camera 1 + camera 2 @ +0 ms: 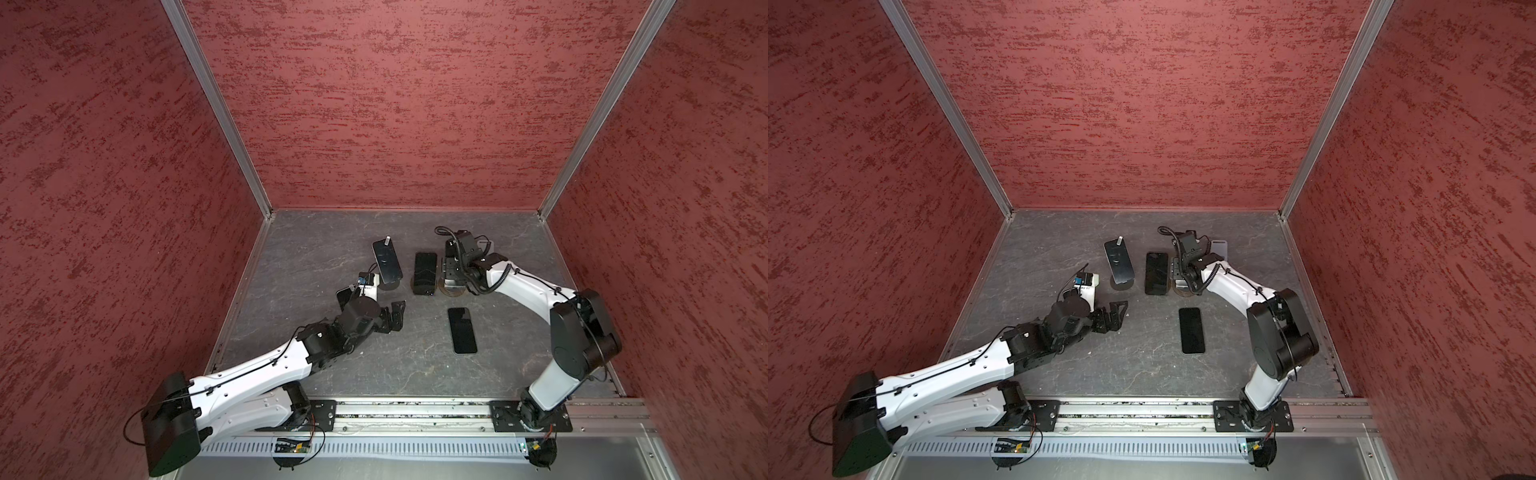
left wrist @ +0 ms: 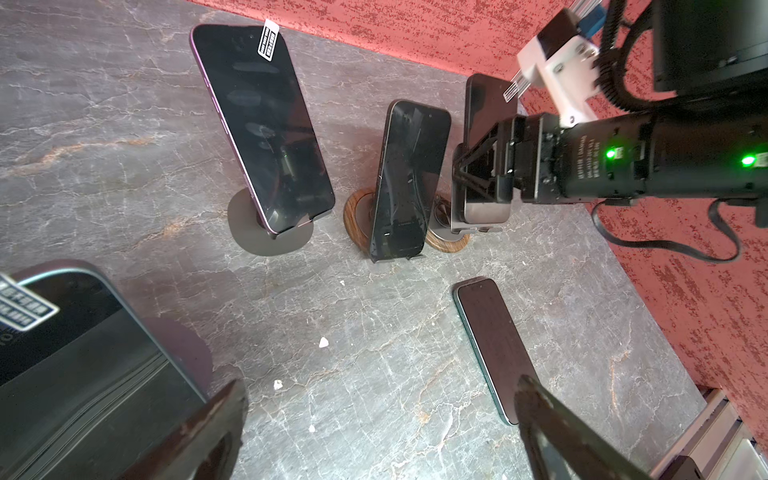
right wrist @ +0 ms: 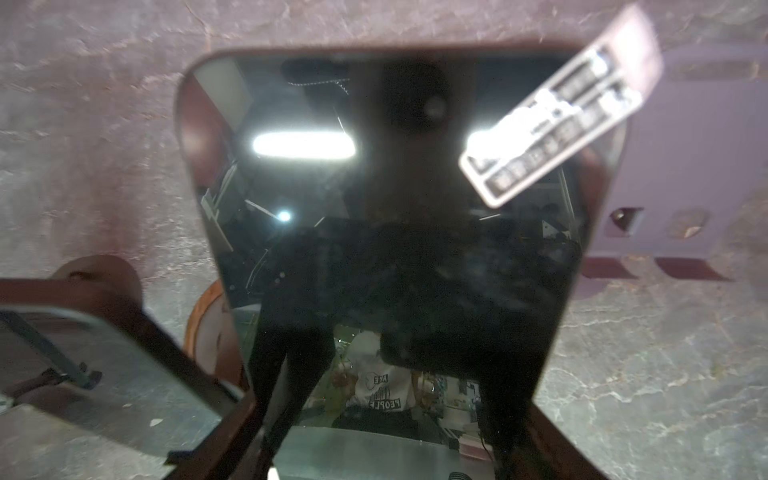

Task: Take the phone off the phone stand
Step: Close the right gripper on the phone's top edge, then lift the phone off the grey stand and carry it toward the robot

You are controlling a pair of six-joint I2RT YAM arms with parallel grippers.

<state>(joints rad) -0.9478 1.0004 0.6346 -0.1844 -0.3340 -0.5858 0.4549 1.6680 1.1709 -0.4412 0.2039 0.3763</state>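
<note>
The grey, stone-veined table (image 1: 332,374) fills the lower middle of both top views, with two white-and-black arms leaning in from its near edge. The right arm (image 1: 523,291) reaches right of centre, where three stands sit in a row, and its wrist hides most of the end one.

The left wrist camera shows it more plainly. The right gripper (image 2: 465,166) has a finger on each long edge of the phone (image 2: 488,108) and is clamped on it about halfway up. The phone is lifted off the phone stand (image 2: 451,245), a round wood-rimmed base, with its bottom edge above the stand's lip.

The left gripper (image 1: 395,318) hangs left of centre in the top views. Its fingers are spread wide with nothing between them, well apart from that phone.

A flat phone (image 1: 462,330) lies on the table just below centre. A middle phone (image 2: 409,178) and a purple-edged phone (image 2: 262,124) stand propped in the row, and a near phone (image 2: 83,374) sits close by the left gripper.

As for writing, a white sticker (image 3: 561,124) hangs off the held phone's corner, its black print too blurred to read. The tag (image 2: 268,39) on the purple-edged phone is no clearer. The fine white print (image 2: 590,160) on the right gripper's body is too small to read. Reflected in the held phone's glass is a white shirt (image 3: 382,390) with "PEOPLE" mirrored on it.
</note>
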